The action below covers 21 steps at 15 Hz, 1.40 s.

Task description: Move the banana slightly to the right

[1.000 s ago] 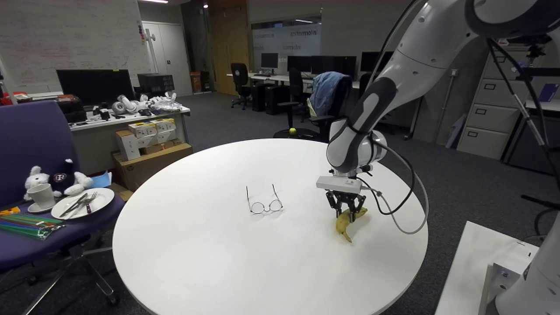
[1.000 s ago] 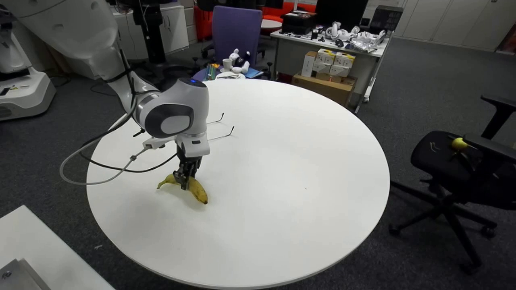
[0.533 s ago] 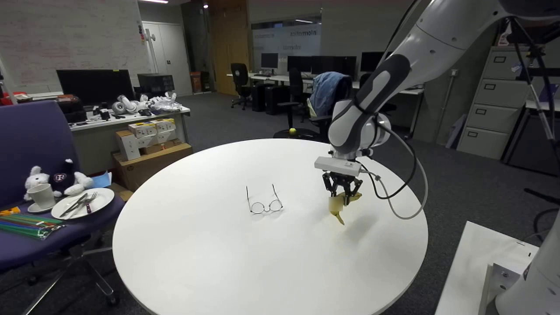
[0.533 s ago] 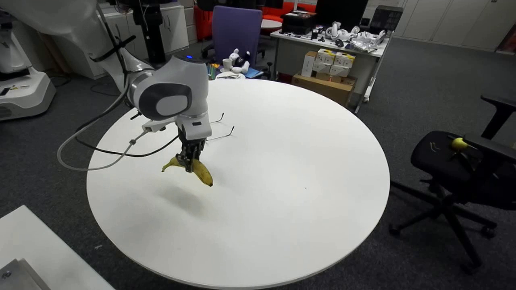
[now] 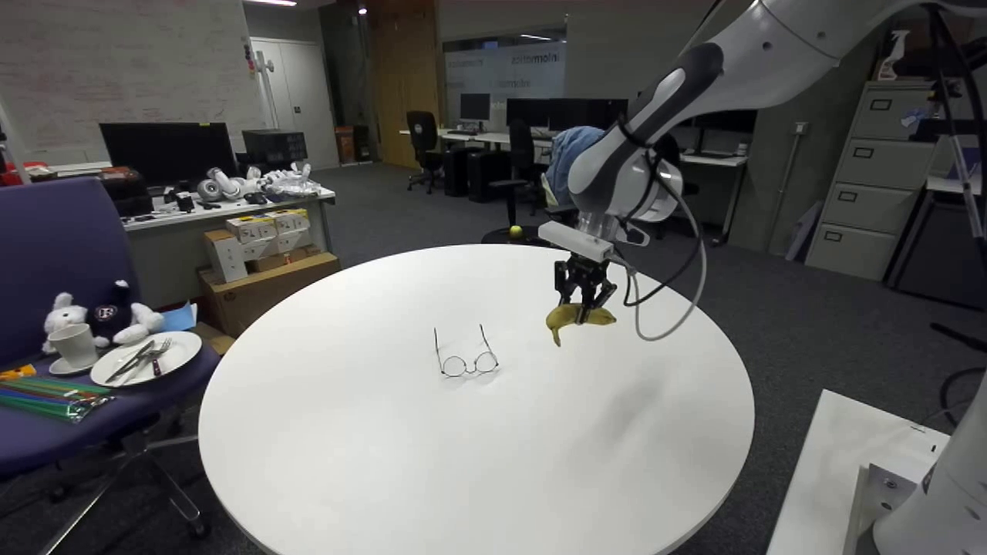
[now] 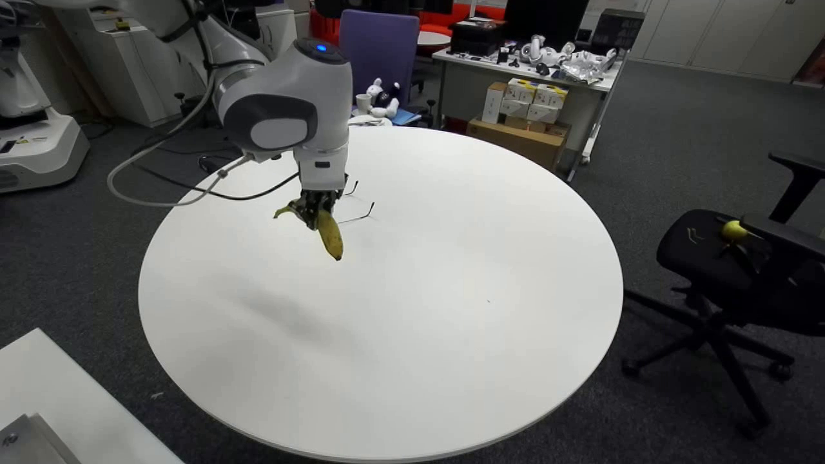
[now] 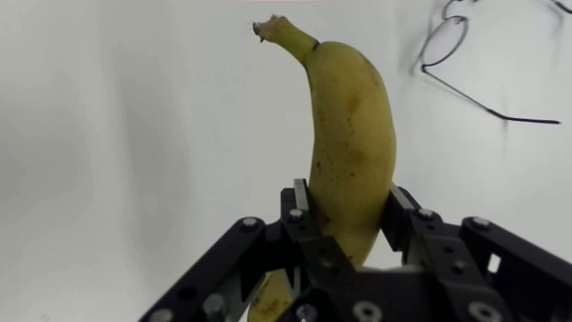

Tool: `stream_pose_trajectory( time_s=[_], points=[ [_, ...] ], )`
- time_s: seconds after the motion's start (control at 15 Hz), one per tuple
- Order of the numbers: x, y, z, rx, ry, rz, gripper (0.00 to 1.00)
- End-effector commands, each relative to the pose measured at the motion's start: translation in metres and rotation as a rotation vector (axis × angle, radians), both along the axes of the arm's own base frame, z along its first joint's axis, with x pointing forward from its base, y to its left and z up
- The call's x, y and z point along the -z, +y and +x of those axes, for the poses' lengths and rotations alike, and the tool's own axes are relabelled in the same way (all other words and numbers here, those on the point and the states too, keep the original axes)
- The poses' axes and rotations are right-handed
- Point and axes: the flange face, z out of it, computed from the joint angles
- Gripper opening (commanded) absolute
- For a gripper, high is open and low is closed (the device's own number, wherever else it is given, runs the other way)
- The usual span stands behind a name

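Exterior views show white tabletop under the banana, carpet beyond.

On the glossy white arm we see dark grey panels around pale ovals, a black strap, and a dark cap with 1 blue light. We make out 1 grey cable and 1 black cable, and a pale oblong box above the black gripper, whose 2 fingers bear silver screws.
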Motion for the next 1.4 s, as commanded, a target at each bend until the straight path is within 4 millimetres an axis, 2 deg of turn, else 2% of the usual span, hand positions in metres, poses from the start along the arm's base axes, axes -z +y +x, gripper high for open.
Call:
stream_pose_trajectory(
  time_s=[0.0, 0.13, 0.33, 0.8, 1.07, 1.33],
  points=[
    [-0.036, -0.017, 0.028, 0.167, -0.066, 0.091, 0.25],
    [-0.043, -0.031, 0.041, 0.268, -0.101, 0.116, 0.25],
    [-0.041, -0.053, 0.058, 0.386, -0.117, 0.124, 0.25],
    [-0.011, -0.104, 0.084, 0.55, -0.08, 0.095, 0.25],
    [-0.003, -0.118, 0.095, 0.6, -0.07, 0.079, 0.25],
    [0.015, -0.126, 0.103, 0.632, -0.046, 0.034, 0.25]
  ],
)
